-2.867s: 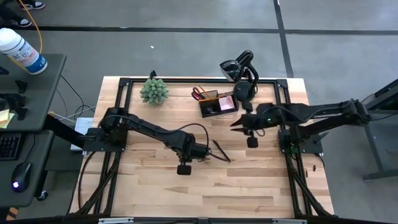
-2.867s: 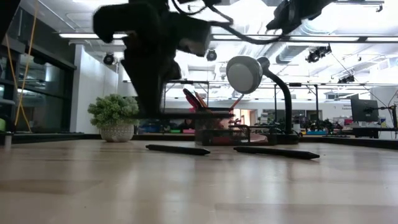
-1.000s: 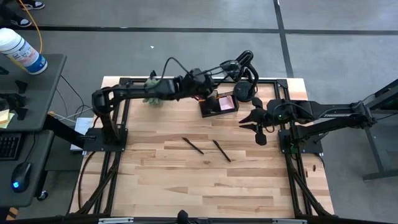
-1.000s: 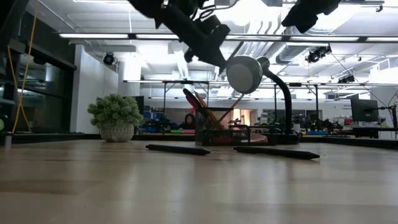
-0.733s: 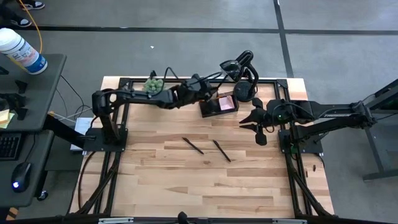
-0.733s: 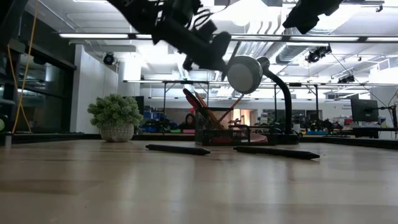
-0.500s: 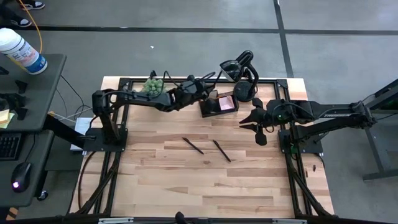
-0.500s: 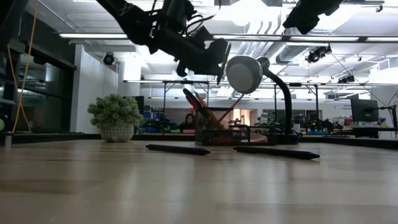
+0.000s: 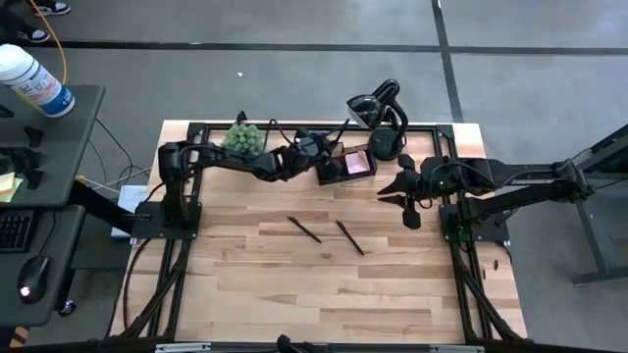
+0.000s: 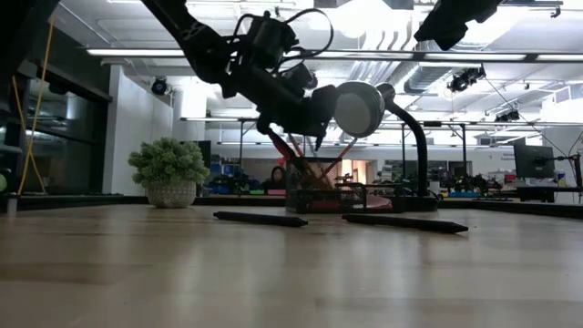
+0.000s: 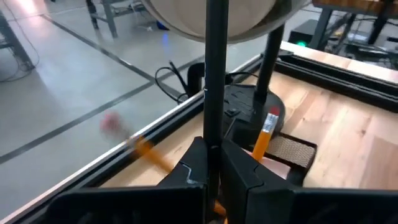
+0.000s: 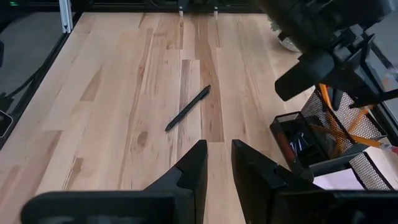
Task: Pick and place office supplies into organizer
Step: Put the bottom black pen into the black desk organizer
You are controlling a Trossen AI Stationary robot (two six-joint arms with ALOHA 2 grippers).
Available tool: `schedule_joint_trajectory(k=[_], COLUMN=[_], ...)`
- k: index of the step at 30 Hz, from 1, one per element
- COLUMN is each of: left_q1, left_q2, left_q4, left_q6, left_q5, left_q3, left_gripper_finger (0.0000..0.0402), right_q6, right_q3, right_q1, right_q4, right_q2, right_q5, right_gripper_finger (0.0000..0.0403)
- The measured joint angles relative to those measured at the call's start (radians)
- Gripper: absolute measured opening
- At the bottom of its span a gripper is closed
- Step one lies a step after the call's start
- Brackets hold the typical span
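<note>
The left gripper (image 9: 329, 160) hangs just over the black mesh organizer (image 9: 344, 164) at the far side of the table, its fingers (image 11: 193, 171) pinched tight on a black pen (image 11: 215, 74) held upright. If it lets go off-line, I'd guess the pen could catch the rim or the orange pencils (image 11: 263, 134) and tip out. The right gripper (image 9: 392, 192) waits to the right, slightly parted and empty; two more pens (image 9: 305, 229) lie mid-table.
</note>
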Motion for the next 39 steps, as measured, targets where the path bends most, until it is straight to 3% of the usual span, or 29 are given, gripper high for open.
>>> schedule_joint_trajectory(k=[13, 21, 31, 39], left_q1=[-0.005, -0.005, -0.005, -0.005], left_q2=[0.027, 0.032, 0.032, 0.032], left_q4=[0.03, -0.01, -0.011, -0.01], left_q6=[-0.028, -0.18, -0.184, -0.182], left_q5=[-0.035, -0.024, -0.026, -0.026], left_q3=[0.001, -0.002, -0.002, -0.001], left_gripper_finger=[0.0, 0.0, 0.0001, 0.0046], right_q6=[0.001, 0.001, -0.003, -0.003], right_q3=[0.0, 0.0, 0.0, 0.0], right_q1=[0.0, 0.0, 0.0, 0.0], right_q4=[0.0, 0.0, 0.001, 0.001], right_q2=[0.0, 0.0, 0.0, 0.0], right_q5=[0.001, 0.002, 0.002, 0.002], right_gripper_finger=[0.0067, 0.0067, 0.0067, 0.0067])
